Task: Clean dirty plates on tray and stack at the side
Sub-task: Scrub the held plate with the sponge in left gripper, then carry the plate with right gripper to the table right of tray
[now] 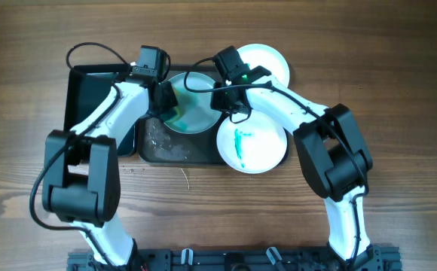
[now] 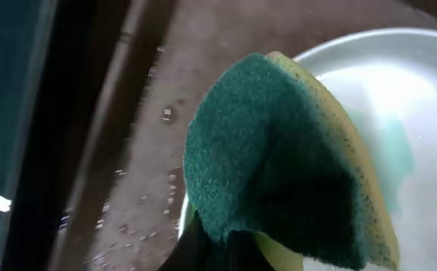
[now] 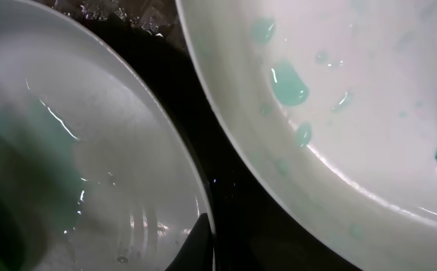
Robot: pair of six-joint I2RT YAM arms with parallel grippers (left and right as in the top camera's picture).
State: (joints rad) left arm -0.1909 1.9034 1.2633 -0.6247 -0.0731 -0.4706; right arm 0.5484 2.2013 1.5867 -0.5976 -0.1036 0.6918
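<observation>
Sponge aslant over plate, green leftward

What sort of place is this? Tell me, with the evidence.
Likely a test bench for robot dishwashing, not a kitchen: a wooden table, a wet black tray, a sponge, green-smeared plates.

Left arm and right arm: white rounded link shells. Bulky black joint housings sit on the segments nearer the base rail.
Left claw and right claw: black, at the ends farthest from the rail, each under a black camera block.
A green light shows on the right block.
A thin black cable loops off the left wrist.
</observation>
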